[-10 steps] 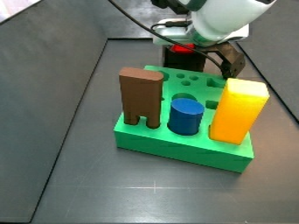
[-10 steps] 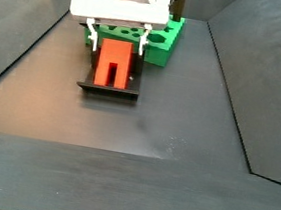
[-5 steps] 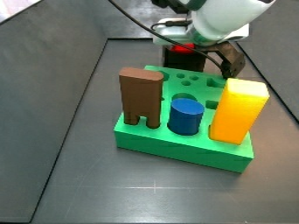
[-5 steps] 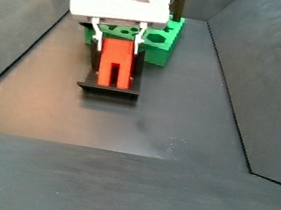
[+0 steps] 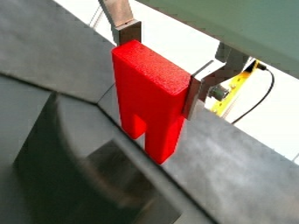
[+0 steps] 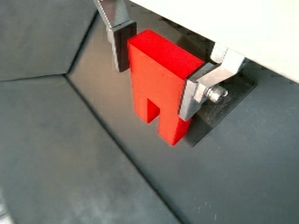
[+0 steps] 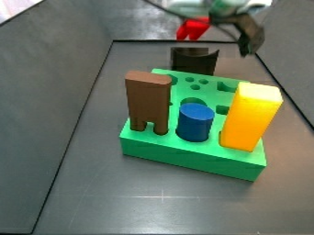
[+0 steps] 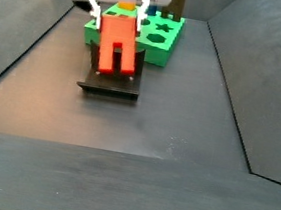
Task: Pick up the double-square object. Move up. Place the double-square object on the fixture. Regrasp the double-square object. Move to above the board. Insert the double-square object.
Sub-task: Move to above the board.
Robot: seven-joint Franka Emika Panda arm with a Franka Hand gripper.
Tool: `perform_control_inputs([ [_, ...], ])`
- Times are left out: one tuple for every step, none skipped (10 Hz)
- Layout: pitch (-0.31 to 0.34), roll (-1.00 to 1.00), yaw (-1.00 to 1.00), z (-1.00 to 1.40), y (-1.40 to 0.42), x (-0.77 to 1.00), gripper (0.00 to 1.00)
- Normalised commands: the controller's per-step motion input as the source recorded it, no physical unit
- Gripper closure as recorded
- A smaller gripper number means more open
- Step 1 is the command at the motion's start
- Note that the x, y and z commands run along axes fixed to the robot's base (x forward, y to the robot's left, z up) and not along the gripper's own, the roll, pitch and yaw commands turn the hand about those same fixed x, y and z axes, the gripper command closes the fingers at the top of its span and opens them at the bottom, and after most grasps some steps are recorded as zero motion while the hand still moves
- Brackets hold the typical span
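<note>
- Looking through both wrist views, I see my gripper (image 5: 167,63) squeezing the double-square object (image 5: 149,96) between its silver fingers (image 6: 118,41). The red piece hangs down with its notch at the low end.
- In a side view, the gripper (image 8: 112,11) now sits higher than a second ago, and the double-square object (image 8: 115,44) has lifted off the fixture (image 8: 110,85). I think the regrasp is done and the trip to the board (image 8: 162,40) comes next.
- In a side view, the board (image 7: 194,147) already carries a brown block (image 7: 147,101), a blue cylinder (image 7: 194,121) and a yellow block (image 7: 252,114). These stand tall, so I must pass above them. The gripper is blurred near the top.
</note>
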Motion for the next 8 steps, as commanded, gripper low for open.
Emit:
perform_control_inputs([
  [0.002,-0.03,0.13,1.00,0.10,0.00,1.00],
  [-0.024,-0.03,0.10,1.00,0.09,-0.01,1.00],
  [-0.030,-0.03,0.08,1.00,0.09,-0.01,1.00],
  [-0.037,-0.03,0.05,1.00,0.08,-0.01,1.00],
  [-0.037,-0.03,0.04,1.00,0.08,-0.01,1.00],
  [-0.032,-0.04,0.01,1.00,0.07,-0.02,1.00],
  [-0.025,-0.04,0.00,1.00,0.06,-0.02,1.00],
  [-0.012,-0.04,-0.01,1.00,0.05,-0.03,1.00],
])
